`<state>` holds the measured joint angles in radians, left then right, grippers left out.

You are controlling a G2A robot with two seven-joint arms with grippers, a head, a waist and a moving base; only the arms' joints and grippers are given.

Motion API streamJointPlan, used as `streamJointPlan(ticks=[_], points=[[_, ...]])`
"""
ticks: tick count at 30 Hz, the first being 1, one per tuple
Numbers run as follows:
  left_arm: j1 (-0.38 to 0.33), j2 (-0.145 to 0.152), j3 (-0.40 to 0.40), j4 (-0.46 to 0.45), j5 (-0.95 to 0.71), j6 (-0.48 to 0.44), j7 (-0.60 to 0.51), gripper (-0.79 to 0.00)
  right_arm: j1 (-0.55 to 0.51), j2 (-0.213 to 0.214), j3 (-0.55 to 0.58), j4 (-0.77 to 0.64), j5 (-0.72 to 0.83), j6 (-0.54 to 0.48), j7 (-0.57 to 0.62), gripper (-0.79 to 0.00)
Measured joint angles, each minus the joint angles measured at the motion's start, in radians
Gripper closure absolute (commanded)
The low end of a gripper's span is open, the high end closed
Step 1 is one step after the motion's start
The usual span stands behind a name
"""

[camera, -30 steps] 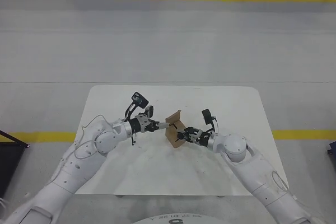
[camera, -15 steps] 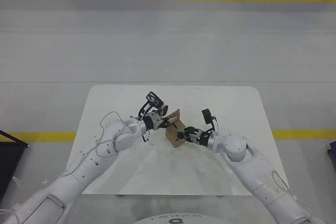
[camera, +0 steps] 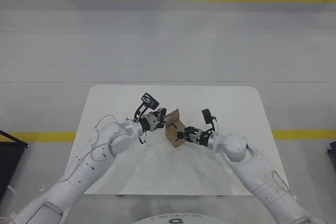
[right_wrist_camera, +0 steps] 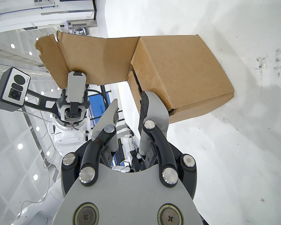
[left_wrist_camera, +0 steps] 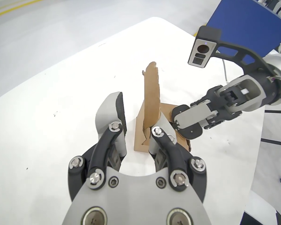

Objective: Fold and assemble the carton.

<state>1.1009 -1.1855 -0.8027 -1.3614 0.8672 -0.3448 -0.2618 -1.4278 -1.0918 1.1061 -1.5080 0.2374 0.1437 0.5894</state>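
Left tool, spread, touches upright carton flap mid-frame; right tool, spread, braces carton; flap likely needs folding down.

Carton is plain brown cardboard, matt and a bit fibrous, with the flap edges torn ragged and creases showing in the board. Table is a smooth white top with a faint sheen, peppered with dark scuffs and specks. Left gripper and right gripper look like the same build. The fingers are smooth satin grey, could be metal or plastic, can't tell. They've got black ribbed rubbery-looking pads, glossy black links, polished metal screws and a matt grey base plate.
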Motion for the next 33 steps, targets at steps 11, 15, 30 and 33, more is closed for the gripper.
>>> streamJointPlan(ticks=[11, 15, 30, 33], points=[[0.124, 0.034, -0.121, -0.183, -0.010, 0.107, -0.103, -0.095, -0.070, 0.010, 0.057, -0.040, 0.014, -0.120, 0.008, -0.222], [0.175, 0.044, -0.171, -0.247, -0.034, 0.169, -0.143, -0.049, -0.103, 0.017, 0.082, -0.069, -0.001, -0.129, 0.010, -0.256], [0.301, 0.057, -0.235, -0.367, -0.054, 0.285, -0.227, -0.083, 0.028, -0.014, -0.051, 0.035, -0.043, -0.036, 0.047, -0.379], [0.308, 0.056, -0.231, -0.375, -0.053, 0.284, -0.233, -0.117, 0.048, -0.019, -0.060, 0.067, -0.030, -0.057, 0.069, -0.382]])
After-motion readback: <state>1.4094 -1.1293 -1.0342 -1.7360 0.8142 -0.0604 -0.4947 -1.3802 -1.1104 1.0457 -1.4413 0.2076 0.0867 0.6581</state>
